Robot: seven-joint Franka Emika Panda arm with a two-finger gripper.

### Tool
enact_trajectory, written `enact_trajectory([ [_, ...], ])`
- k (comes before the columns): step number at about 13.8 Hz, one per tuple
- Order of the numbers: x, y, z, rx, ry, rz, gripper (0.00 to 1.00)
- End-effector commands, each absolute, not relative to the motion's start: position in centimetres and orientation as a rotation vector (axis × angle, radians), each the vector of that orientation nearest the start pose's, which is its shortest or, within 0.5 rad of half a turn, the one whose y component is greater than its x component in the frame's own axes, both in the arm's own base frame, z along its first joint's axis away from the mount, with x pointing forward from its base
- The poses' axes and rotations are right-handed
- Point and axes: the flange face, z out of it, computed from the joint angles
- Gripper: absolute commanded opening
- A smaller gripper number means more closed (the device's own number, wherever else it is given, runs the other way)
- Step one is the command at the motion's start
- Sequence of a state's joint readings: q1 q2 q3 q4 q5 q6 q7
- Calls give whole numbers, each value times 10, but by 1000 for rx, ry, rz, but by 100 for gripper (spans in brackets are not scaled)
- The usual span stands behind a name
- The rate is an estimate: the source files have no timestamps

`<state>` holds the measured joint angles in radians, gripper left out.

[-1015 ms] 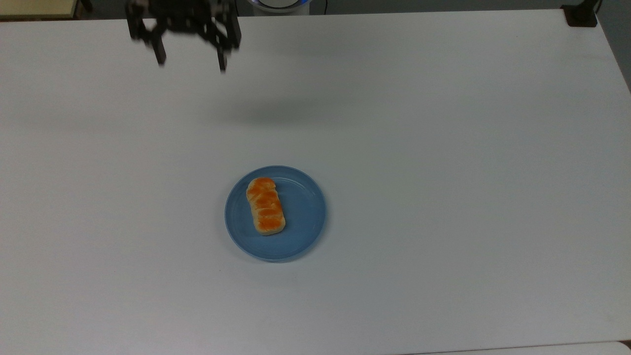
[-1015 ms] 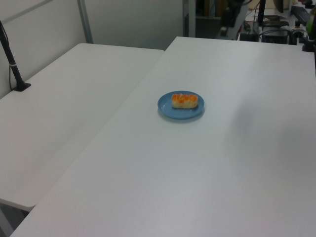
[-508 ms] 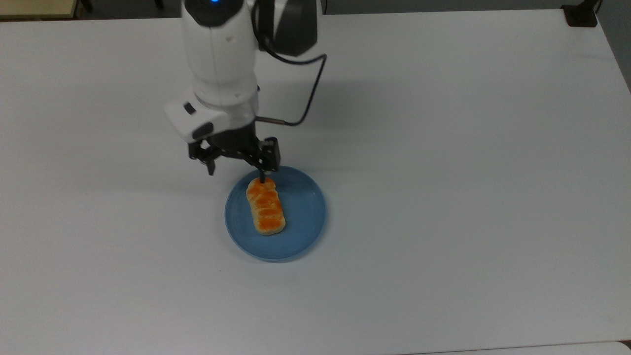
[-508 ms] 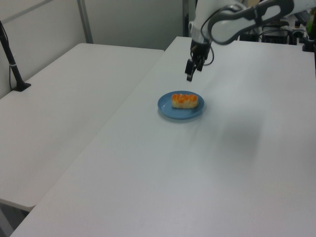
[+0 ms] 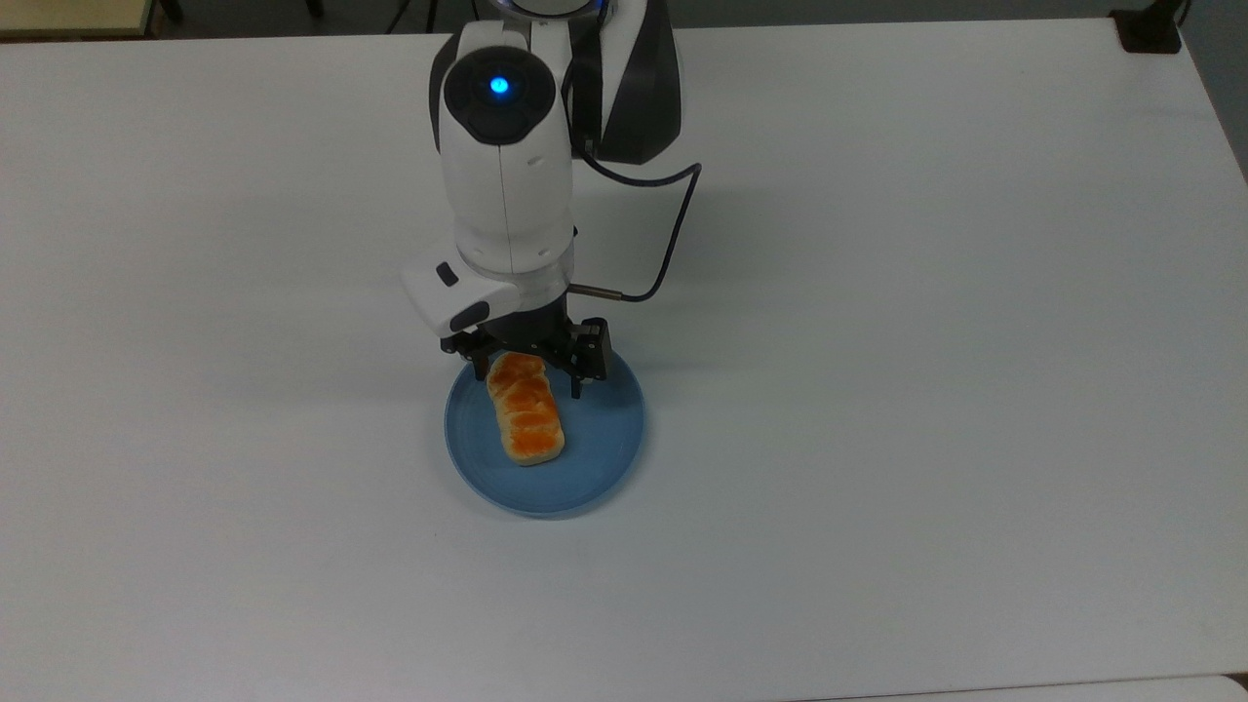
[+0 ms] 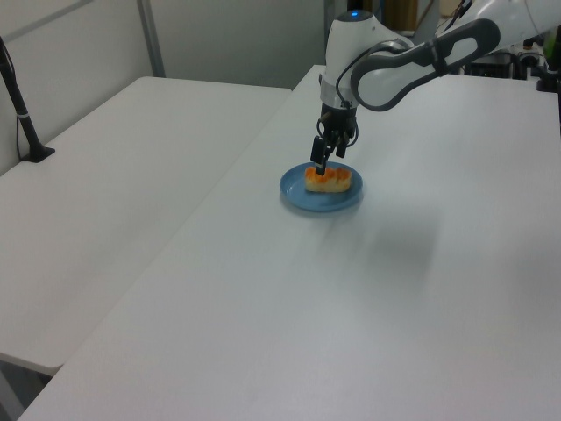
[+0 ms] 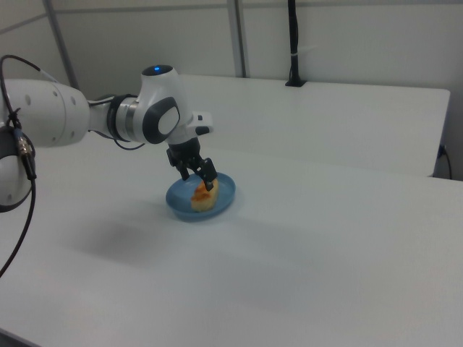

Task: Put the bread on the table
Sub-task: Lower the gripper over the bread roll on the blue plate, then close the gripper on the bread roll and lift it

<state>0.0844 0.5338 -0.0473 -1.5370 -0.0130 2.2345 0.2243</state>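
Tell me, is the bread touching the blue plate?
Touching. In the top view the bread lies flat on the blue plate, no gap beneath it.

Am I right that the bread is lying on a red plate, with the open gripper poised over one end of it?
Not quite: the plate is blue, as the top view shows. The bread does lie on it, with the open gripper over one end.

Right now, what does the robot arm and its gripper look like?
The arm has glossy white rounded shells with dark grey to black joint sections, and a round black cap bearing a lit blue light. A thin black cable loops from the upper arm down to the wrist. A white block at the wrist carries small dark buttons. The gripper is black, with two slim fingers.
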Motion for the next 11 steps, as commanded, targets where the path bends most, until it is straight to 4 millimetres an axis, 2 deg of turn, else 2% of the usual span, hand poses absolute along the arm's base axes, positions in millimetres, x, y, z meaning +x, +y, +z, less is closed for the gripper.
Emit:
enact_trajectory([
  [1,718,35,350,-3168,282,-265,100],
  [2,718,38,341,-3187,269,-252,94],
  [4,718,47,335,-3222,235,-275,67],
  [5,718,51,330,-3236,231,-275,58],
  [6,718,57,321,-3248,233,-264,36],
  [7,718,60,321,-3247,233,-266,18],
  [8,717,61,322,-3245,235,-265,8],
  [9,717,61,326,-3242,239,-272,1],
  [11,717,57,347,-3226,262,-304,1],
])
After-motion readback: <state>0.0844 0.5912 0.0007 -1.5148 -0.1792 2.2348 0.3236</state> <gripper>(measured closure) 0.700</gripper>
